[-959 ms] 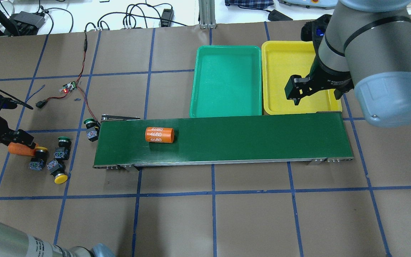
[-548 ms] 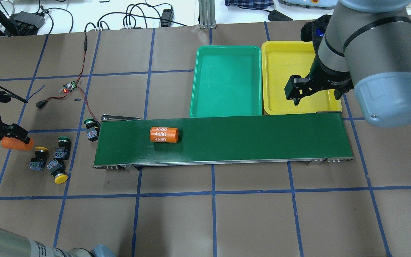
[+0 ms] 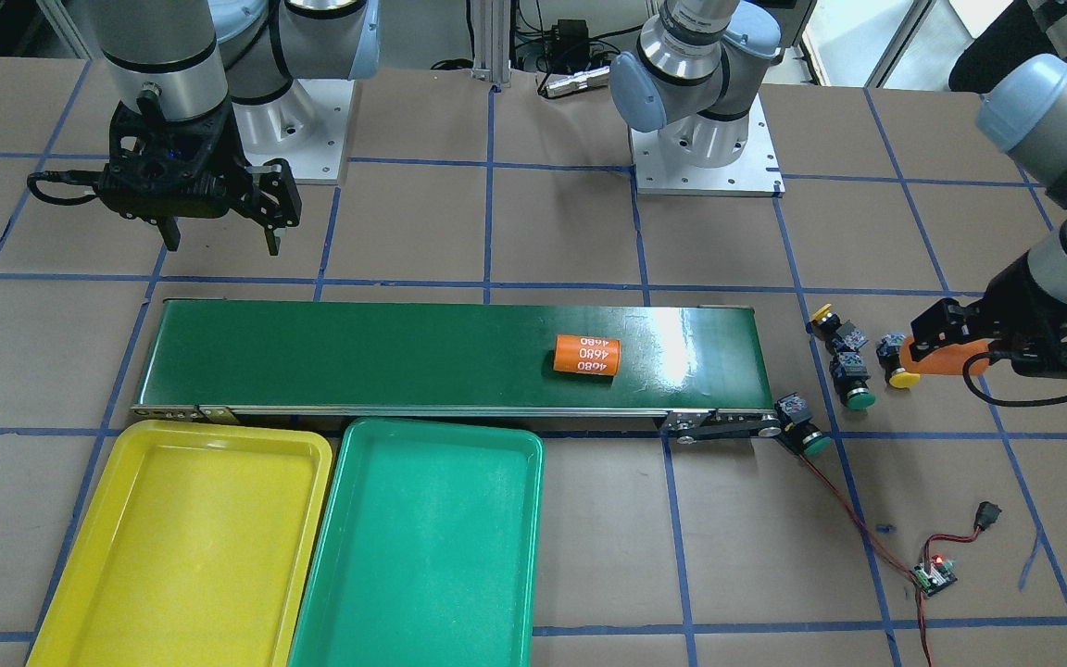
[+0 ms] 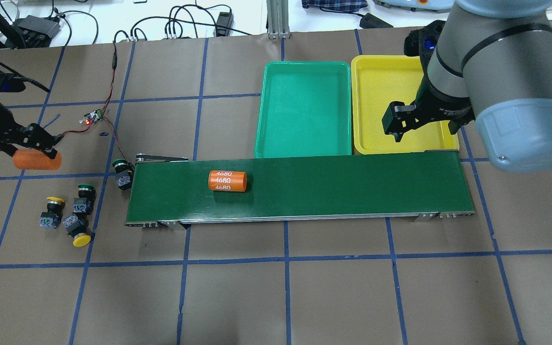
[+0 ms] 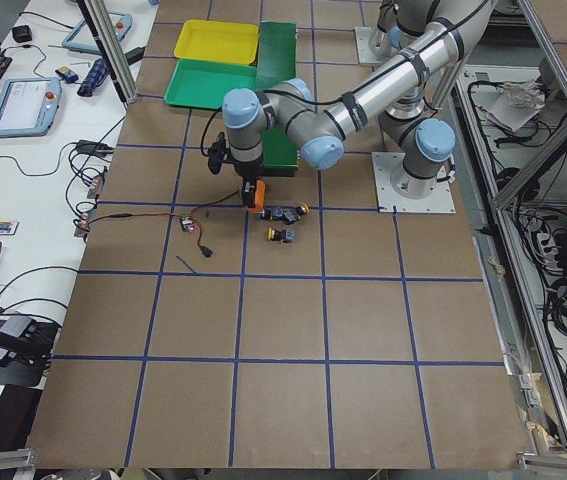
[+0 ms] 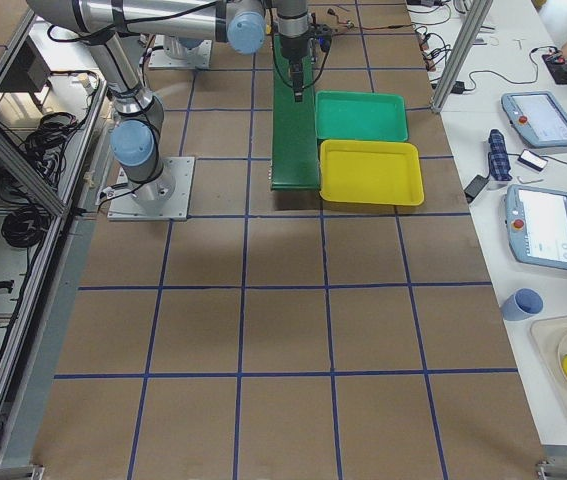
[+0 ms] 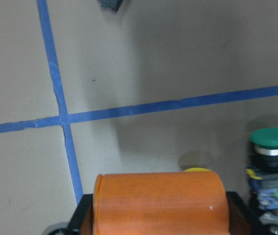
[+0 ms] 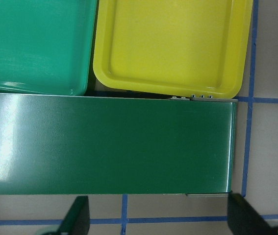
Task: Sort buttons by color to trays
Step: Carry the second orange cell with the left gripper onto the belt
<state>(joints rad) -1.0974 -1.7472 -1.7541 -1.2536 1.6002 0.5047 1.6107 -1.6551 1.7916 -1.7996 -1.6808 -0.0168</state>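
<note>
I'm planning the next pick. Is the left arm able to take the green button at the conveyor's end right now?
Probably not yet: the left gripper is shut on an orange cylinder, so it has no free grip. The green button itself lies uncovered against the conveyor.

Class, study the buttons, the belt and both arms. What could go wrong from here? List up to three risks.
1. The left gripper holds an orange cylinder, not a button; dropped, it might scatter the buttons nearby.
2. The other cylinder on the conveyor belt might reach the right gripper and land in the yellow tray.
3. The green button beside the belt's end could snag there.
</note>
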